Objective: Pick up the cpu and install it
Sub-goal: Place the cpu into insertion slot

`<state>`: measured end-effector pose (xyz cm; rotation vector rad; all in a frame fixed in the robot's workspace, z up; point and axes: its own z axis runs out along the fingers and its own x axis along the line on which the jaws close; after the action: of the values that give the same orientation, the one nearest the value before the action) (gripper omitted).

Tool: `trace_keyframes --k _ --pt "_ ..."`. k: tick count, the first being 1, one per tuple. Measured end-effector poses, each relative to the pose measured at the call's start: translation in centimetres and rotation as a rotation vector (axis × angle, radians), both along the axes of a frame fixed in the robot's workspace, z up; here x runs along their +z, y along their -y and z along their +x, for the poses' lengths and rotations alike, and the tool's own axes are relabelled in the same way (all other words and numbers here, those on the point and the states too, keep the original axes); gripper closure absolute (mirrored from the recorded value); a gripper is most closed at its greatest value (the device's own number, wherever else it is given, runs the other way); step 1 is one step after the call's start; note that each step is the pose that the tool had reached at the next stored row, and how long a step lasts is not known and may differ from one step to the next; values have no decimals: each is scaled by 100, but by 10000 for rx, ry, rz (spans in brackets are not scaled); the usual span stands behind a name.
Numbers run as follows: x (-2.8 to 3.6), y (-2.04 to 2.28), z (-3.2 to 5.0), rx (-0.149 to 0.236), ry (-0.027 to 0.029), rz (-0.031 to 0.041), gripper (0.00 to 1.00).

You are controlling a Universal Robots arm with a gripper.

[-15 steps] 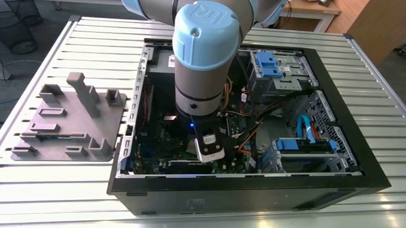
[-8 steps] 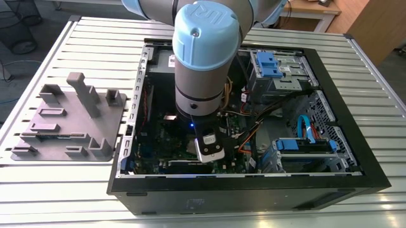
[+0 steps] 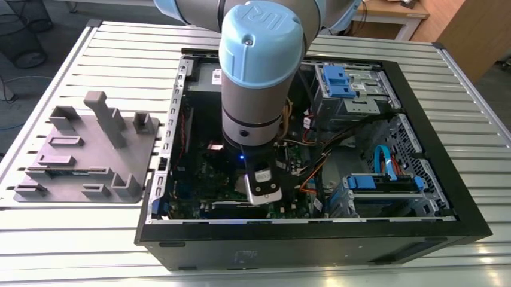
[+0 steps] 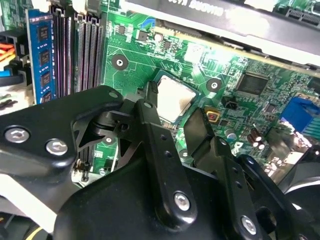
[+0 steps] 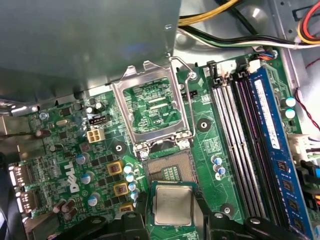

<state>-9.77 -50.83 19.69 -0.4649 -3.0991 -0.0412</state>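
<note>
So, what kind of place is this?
Probably a robotics lab bench for computer assembly: an open computer case lies on a slatted metal table, and the gripper holds the cpu over the motherboard.

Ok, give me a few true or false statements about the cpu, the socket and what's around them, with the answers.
1. The gripper is holding the cpu. True.
2. The socket's metal frame is clamped down flat. False: it stands hinged open, and the socket beside it is bare.
3. The cpu lies on the grey holder tray outside the computer case. False: it is inside the case, above the green motherboard, right next to the socket.
4. A blue memory module stands in a slot on the motherboard. True.
</note>
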Motion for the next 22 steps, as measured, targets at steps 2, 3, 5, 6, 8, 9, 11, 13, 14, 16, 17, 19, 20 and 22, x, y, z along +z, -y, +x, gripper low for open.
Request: trace_keyframes --k 2,3,5,6,8,9,11,13,14,16,17,19,20,22 --pt "1 3 0 -103 -2 -4 52" --pt "0 5 0 -155 -1 -2 52" --pt "-4 10 0 -273 -1 -2 52" --pt "-5 14 0 -328 -2 -5 52" --pt "-9 17 0 -412 0 -6 52" --pt "-12 18 0 -448 0 -9 52" --pt "-22 18 2 -495 -1 -14 52" --pt "-32 18 3 -534 -1 -15 52" --pt "-37 18 4 -552 -1 -17 52" --pt "-45 19 4 -576 -1 -19 52" --pt "-46 19 5 -576 -2 -21 52" --pt "-47 18 5 -577 -1 -20 52" --pt "-48 18 5 -578 -1 -19 52" --pt "-49 19 5 -577 0 -19 52"
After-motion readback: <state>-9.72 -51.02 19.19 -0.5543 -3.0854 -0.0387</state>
